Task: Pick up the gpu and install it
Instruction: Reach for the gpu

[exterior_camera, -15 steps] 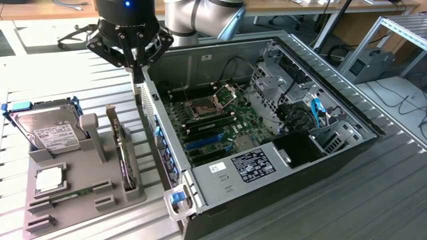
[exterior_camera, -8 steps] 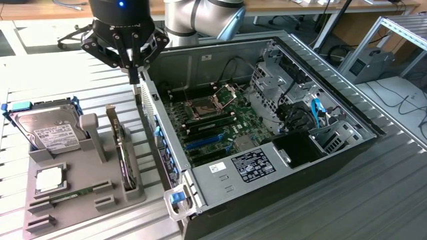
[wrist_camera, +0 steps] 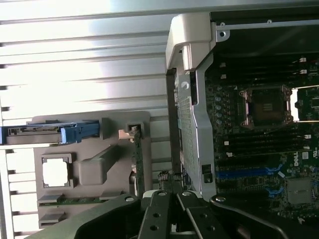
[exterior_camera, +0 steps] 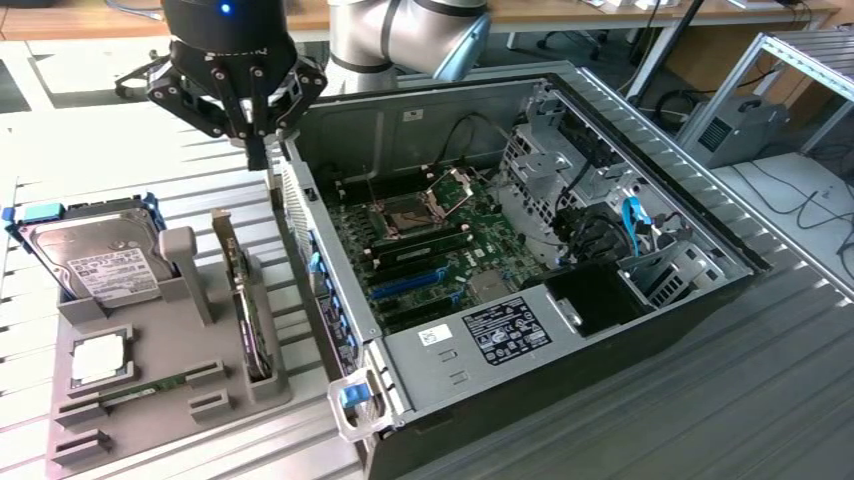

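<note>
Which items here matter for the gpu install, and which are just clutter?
Job: gpu, upright in grey holder; tool; open PC case; motherboard.
Lying about: hard drive; memory stick; processor chip.

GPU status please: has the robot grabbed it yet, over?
Gripper hovering apart from GPU. GPU upright in grey tray, not picked. Case wall close alongside.

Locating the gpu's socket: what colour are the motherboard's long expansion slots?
The slots are blue, clearest in the exterior view.
</note>
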Robot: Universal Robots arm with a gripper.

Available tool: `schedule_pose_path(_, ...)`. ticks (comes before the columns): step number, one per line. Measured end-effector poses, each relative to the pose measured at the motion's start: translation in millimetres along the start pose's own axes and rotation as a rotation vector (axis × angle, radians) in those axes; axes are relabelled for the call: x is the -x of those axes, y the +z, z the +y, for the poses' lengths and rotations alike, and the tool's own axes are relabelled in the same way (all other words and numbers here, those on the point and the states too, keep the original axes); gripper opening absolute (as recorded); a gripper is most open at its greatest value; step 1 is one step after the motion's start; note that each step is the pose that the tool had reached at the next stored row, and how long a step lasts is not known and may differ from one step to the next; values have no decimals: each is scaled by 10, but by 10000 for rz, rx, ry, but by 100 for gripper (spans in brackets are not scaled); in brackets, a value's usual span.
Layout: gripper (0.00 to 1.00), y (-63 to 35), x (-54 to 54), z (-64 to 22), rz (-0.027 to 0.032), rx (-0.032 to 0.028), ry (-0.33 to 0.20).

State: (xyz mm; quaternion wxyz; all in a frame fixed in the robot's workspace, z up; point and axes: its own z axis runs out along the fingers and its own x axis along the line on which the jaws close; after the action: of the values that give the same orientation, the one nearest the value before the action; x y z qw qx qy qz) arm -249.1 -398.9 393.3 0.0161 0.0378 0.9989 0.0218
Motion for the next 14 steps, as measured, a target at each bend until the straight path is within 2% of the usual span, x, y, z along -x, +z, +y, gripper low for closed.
schedule_pose_path(14,11,-5,-161,-12,-16,1,0)
